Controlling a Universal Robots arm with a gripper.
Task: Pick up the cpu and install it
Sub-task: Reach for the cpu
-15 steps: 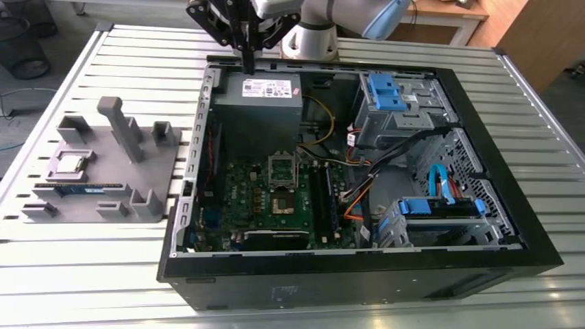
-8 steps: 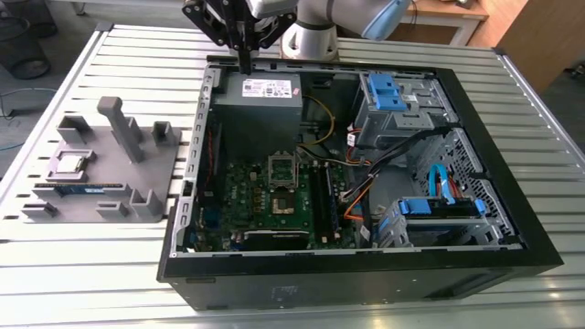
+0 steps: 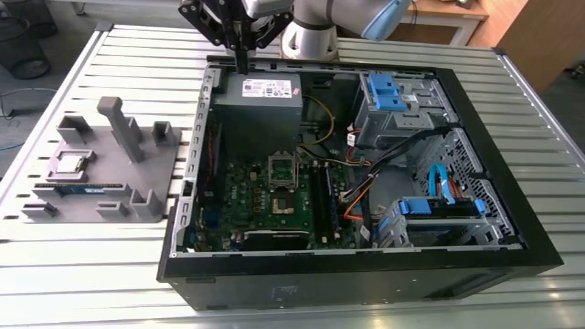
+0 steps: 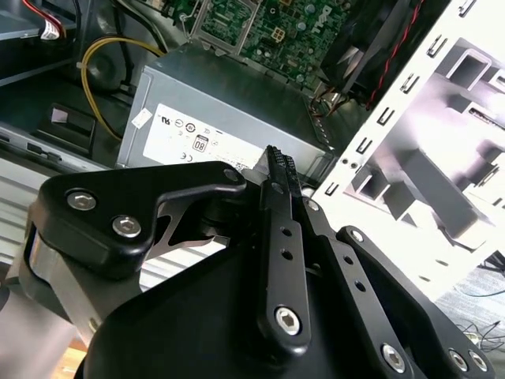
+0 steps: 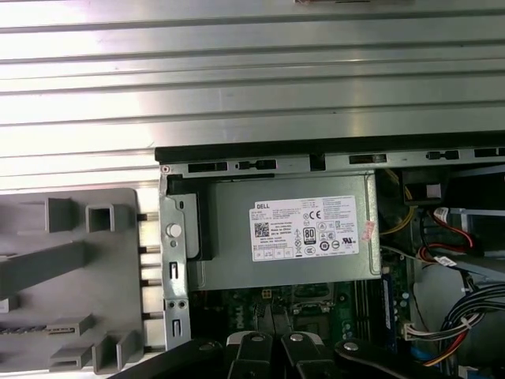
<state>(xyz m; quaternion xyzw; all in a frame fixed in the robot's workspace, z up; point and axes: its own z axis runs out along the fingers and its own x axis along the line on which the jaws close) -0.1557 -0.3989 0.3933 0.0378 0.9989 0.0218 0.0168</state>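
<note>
Silver cpu [image 3: 71, 163] lies on the holder [image 3: 163, 164], near its edge on the exterior view's left, far from my closed, empty gripper [image 3: 242, 66] above the power supply [image 3: 265, 103], so crossing I may hit the case wall [image 3: 205, 103].

One printed white label [image 5: 312, 227] is recorded on the top face of the grey power supply [image 5: 237, 272], at the far end of the open computer case [image 3: 347, 277]. It carries fine print, certification marks and a code square; the wording is not transcribed.
</note>
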